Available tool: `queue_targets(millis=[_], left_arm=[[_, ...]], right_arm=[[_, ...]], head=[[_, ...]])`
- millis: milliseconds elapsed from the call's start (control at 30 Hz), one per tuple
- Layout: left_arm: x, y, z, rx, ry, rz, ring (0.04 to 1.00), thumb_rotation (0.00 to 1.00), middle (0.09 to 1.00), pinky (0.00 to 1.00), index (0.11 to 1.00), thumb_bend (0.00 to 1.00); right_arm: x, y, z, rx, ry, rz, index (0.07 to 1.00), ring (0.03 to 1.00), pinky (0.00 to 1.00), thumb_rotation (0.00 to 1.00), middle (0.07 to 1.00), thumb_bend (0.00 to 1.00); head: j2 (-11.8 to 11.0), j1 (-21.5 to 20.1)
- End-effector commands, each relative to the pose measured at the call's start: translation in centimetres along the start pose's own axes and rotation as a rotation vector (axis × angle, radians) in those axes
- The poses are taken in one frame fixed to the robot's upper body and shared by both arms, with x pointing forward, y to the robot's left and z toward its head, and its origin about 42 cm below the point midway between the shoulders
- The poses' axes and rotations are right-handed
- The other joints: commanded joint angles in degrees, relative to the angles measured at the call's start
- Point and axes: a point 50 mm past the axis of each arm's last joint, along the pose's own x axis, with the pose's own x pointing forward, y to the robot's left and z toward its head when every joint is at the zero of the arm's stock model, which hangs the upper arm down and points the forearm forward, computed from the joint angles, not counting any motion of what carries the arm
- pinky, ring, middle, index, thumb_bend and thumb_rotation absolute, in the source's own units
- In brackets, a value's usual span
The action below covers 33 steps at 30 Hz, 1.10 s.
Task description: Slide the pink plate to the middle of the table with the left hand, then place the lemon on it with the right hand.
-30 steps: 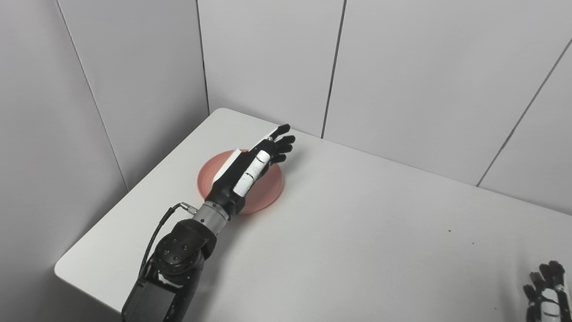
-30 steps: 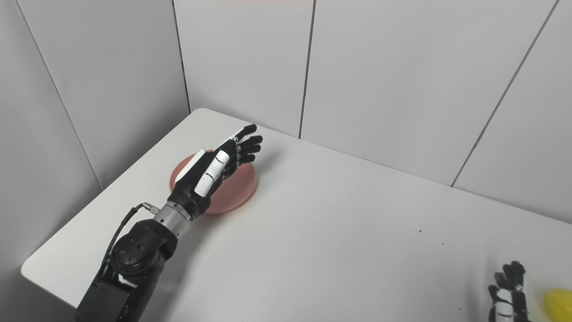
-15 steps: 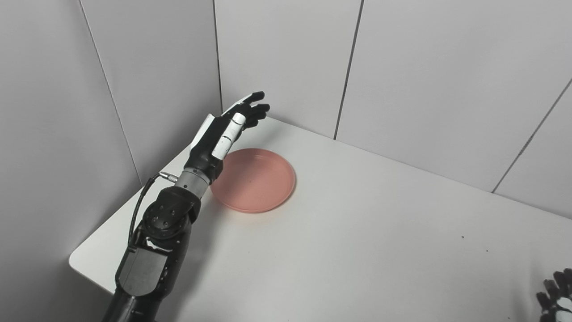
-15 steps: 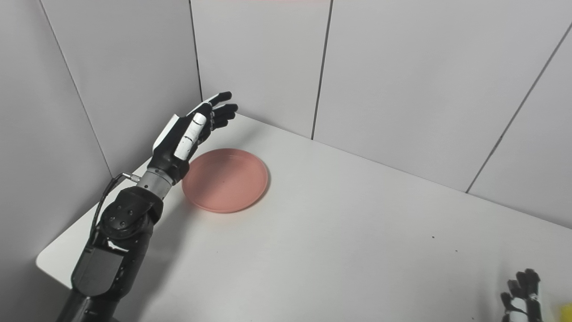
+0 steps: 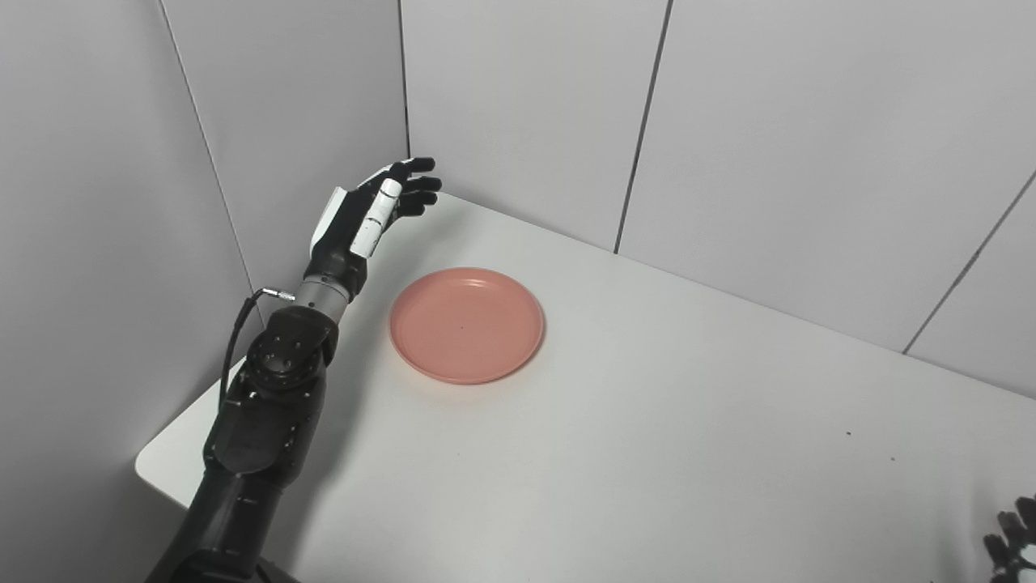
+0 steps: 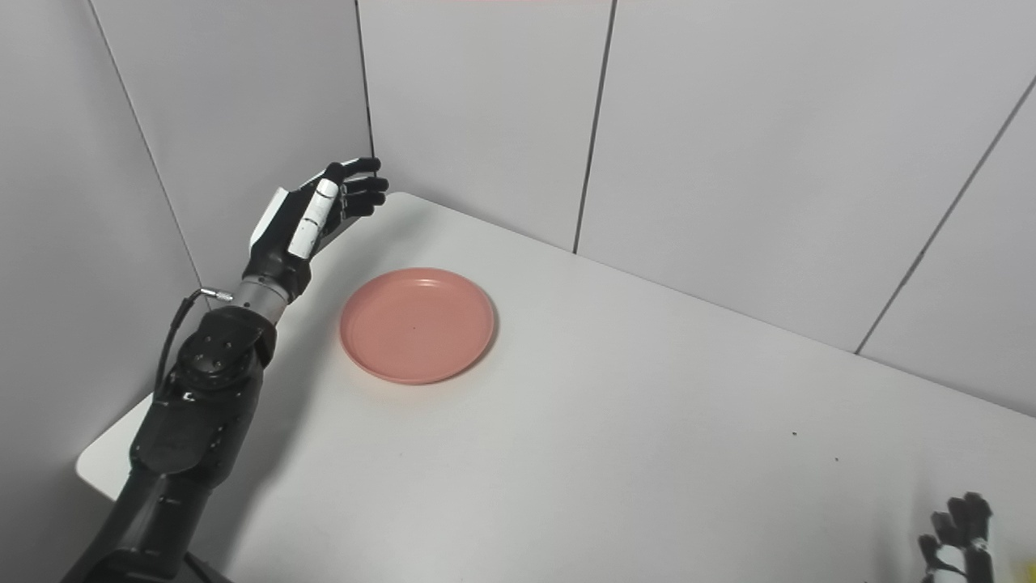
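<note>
Nearby, left hand (image 5: 364, 219), pink plate (image 5: 467, 324), table (image 5: 647, 421)

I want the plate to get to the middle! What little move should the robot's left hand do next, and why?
Probably lower the left hand to the table just beyond the pink plate, on its corner side. The hand is open and raised near the wall corner, not touching the plate, and the plate lies toward the table's far left, so the fingers need to get behind its rim before they can slide it toward the middle.

A white counter (image 5: 647, 453) with a rounded corner is enclosed on two sides by grey wall panels (image 5: 526, 105) divided by dark seams, and a few dark specks, possibly dirt, are seen near its right side.
</note>
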Motion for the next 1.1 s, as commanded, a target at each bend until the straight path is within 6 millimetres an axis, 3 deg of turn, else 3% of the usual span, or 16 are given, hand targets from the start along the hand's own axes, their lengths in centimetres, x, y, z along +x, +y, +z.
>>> queue_targets(millis=[0, 333, 700, 1067], left_arm=[[1.7, 1.4, 1.8, 0.018, -0.083, 0.012, 0.765, 1.00, 0.756, 0.81, 0.759, 0.60], [2.7, 1.6, -1.2, 0.000, -0.007, 0.012, 0.781, 1.00, 0.757, 0.83, 0.765, 0.61], [2.2, -0.3, -3.9, -0.052, 0.044, 0.004, 0.801, 1.00, 0.774, 0.86, 0.778, 0.61], [1.2, -2.0, -5.6, -0.107, 0.072, -0.037, 0.786, 1.00, 0.766, 0.82, 0.769, 0.58]], right_arm=[[-0.6, 0.0, -0.7, 0.007, -0.016, -0.004, 1.000, 1.000, 1.00, 0.89, 1.000, 0.65], [-0.8, -0.1, -0.9, 0.011, -0.016, -0.004, 1.000, 1.000, 1.00, 0.88, 1.000, 0.65], [-0.9, -0.1, -0.9, 0.014, -0.018, -0.005, 1.000, 1.000, 1.00, 0.88, 1.000, 0.64], [-1.0, -0.1, -0.9, 0.010, -0.017, -0.008, 1.000, 1.000, 1.00, 0.89, 1.000, 0.64]], head=[[0.1, 0.0], [0.2, 0.1], [0.3, 0.1], [0.9, 0.1]])
